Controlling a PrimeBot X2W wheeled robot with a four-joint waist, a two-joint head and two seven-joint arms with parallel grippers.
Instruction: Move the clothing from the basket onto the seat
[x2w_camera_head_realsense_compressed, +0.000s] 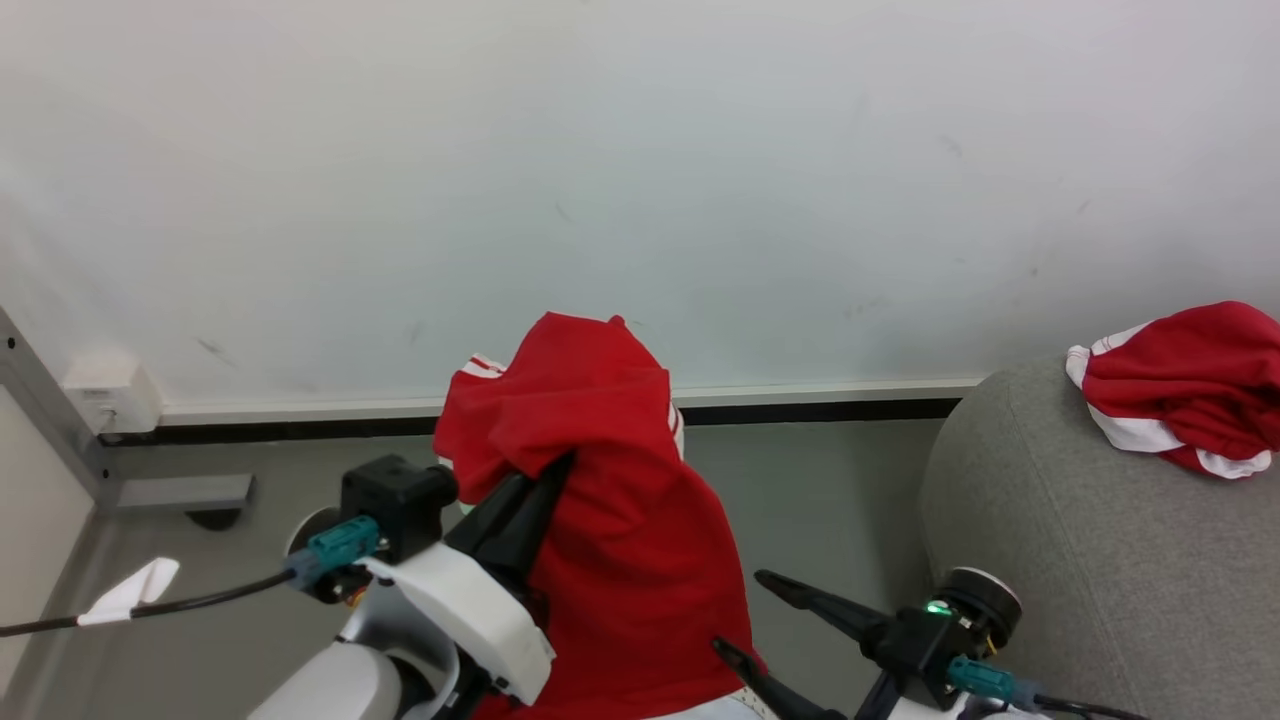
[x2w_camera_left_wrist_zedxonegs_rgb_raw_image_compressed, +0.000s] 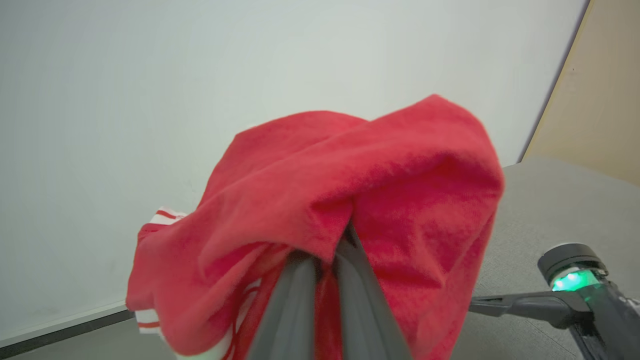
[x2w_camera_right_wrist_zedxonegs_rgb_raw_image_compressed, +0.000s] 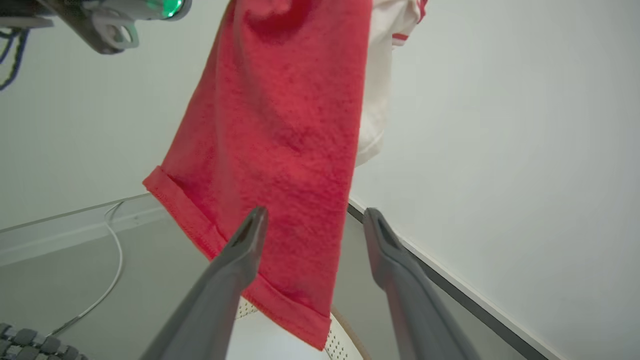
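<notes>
The left claw (x2w_camera_head_realsense_compressed: 530, 505) grips the shirt (x2w_camera_head_realsense_compressed: 620, 520), the right claw (x2w_camera_head_realsense_compressed: 738, 610) gapes empty; swing the shirt high toward the seat (x2w_camera_head_realsense_compressed: 1080, 560) at three o'clock.

The head camera is looking forward and down from above both arms, over floor (x2w_camera_head_realsense_compressed: 830, 490), wall (x2w_camera_head_realsense_compressed: 640, 180) and seat (x2w_camera_head_realsense_compressed: 1080, 560). The left wrist camera is sitting tight behind the left gripper (x2w_camera_left_wrist_zedxonegs_rgb_raw_image_compressed: 327, 262), facing the clothing (x2w_camera_left_wrist_zedxonegs_rgb_raw_image_compressed: 360, 190) close up, seat beyond. The right wrist camera is peering roughly level from above the basket (x2w_camera_right_wrist_zedxonegs_rgb_raw_image_compressed: 334, 342), past the right gripper (x2w_camera_right_wrist_zedxonegs_rgb_raw_image_compressed: 315, 215). All three are sharing clothing and wall.
</notes>
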